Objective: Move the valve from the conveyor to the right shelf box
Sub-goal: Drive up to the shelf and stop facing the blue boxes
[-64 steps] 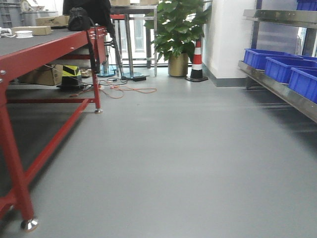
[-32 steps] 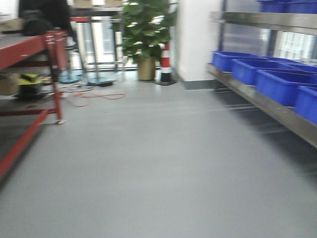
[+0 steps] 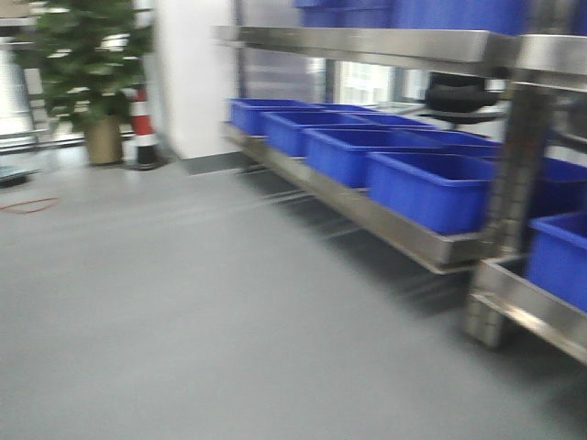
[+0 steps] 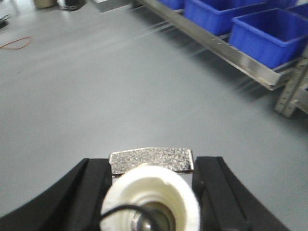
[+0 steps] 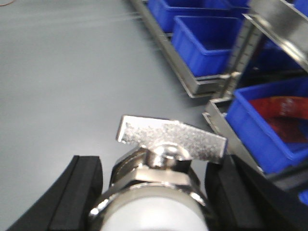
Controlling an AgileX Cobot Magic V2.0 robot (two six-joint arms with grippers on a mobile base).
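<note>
With the shelf (image 3: 394,231) and its blue boxes (image 3: 431,188) having swung from the 3 o'clock edge to fill the right half of the view, the robot is turning toward the drop-off while the right gripper (image 5: 156,182) is clamping the valve (image 5: 168,139) and the left gripper (image 4: 154,185) a second valve (image 4: 151,160), securing both in transit.

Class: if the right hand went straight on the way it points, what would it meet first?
Probably the grey floor, just left of the shelf of blue boxes; depth is unclear.
</note>
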